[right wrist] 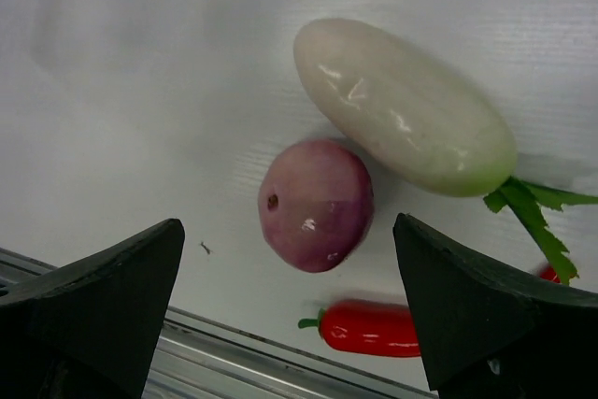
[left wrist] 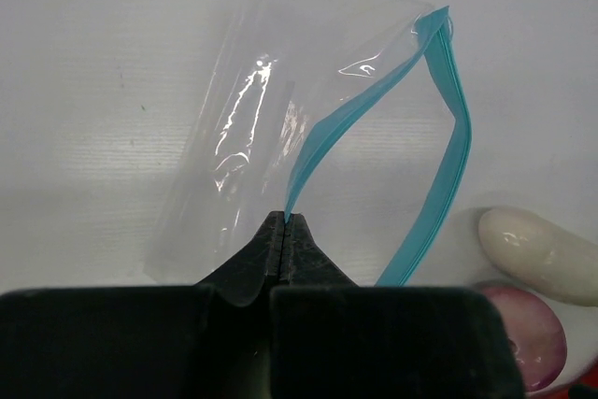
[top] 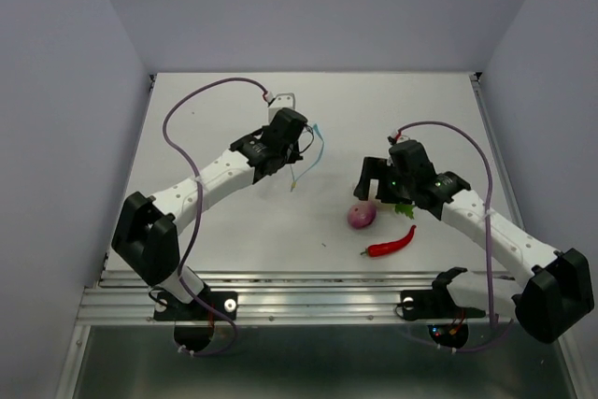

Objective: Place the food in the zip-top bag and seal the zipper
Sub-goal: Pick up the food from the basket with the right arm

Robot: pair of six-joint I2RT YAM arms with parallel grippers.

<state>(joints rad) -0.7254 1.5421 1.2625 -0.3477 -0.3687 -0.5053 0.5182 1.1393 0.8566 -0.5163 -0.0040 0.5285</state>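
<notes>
My left gripper (top: pixel 291 149) is shut on one lip of the zip-top bag (top: pixel 308 154) and holds it off the table. In the left wrist view the clear bag (left wrist: pixel 280 91) hangs from my closed jaws. Its light-blue zipper (left wrist: pixel 448 147) is parted, so the mouth gapes. My right gripper (top: pixel 374 188) is open and empty, just above the purple-red onion (top: pixel 362 215). In the right wrist view the onion (right wrist: pixel 316 205) lies between my fingertips, with the white radish (right wrist: pixel 402 105) beyond it and the red chili (right wrist: pixel 369 327) nearer. The chili (top: pixel 391 244) lies on the table front right. The radish leaves (top: pixel 404 208) show under the right wrist.
The white table (top: pixel 234 231) has a metal rail (top: pixel 308 298) along its near edge, close to the chili. Grey walls enclose the back and sides. A purple cable (top: pixel 187 119) loops above the left arm and another loops above the right arm.
</notes>
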